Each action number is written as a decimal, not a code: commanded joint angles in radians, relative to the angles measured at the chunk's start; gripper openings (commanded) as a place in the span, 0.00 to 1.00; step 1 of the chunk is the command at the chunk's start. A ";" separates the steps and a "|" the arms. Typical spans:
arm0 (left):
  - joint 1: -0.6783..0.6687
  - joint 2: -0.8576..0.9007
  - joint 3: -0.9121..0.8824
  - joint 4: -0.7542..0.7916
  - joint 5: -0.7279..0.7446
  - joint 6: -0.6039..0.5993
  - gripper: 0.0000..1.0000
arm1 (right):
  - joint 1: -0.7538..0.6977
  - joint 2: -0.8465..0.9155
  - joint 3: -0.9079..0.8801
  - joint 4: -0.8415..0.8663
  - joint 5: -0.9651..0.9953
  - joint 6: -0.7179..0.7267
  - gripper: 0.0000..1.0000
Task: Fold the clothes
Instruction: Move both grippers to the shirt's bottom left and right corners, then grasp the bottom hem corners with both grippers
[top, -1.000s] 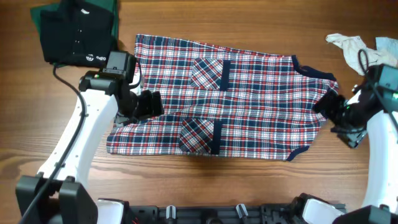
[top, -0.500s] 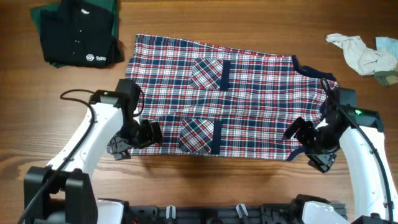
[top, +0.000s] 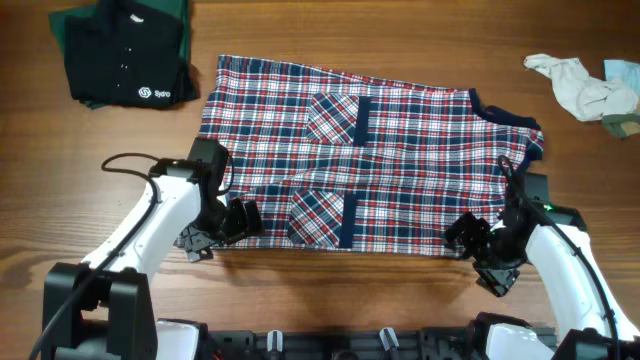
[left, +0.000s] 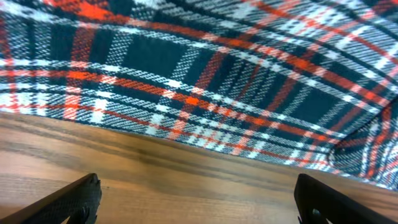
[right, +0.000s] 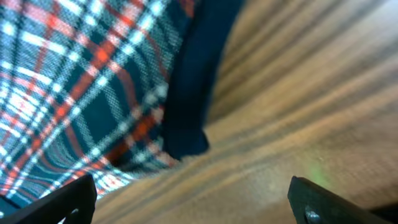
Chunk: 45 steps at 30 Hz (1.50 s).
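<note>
The red, white and navy plaid shirt (top: 380, 160) lies spread flat on the brown wooden table (top: 300, 290), its two patch pockets facing up. The left gripper (top: 240, 218) sits low at the shirt's near left hem; in the left wrist view (left: 199, 202) its two dark fingers (left: 68, 199) stand wide apart with only bare wood between them; the plaid hem runs across just ahead of the fingertips, apart from them. The right gripper (top: 466, 232) sits at the shirt's near right corner; its fingers (right: 59, 199) are spread just as wide and hold nothing; just ahead of that opening the shirt's navy trim band (right: 193, 93) ends on the wood, with plaid cloth to its left. Well beyond the left gripper a folded black polo shirt with a white logo (top: 125, 60) rests on a dark green garment (top: 60, 22); far beyond the right gripper lies a crumpled cream cloth (top: 575, 80).
</note>
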 joint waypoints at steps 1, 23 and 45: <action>0.004 0.000 -0.013 0.019 -0.010 -0.031 1.00 | 0.004 -0.008 -0.008 0.034 -0.030 -0.005 1.00; 0.004 0.000 -0.013 0.070 -0.010 -0.031 1.00 | 0.005 0.180 -0.008 0.233 -0.074 -0.003 0.73; 0.243 0.000 -0.012 0.097 -0.230 -0.025 0.81 | 0.004 0.181 -0.008 0.262 -0.074 -0.045 0.39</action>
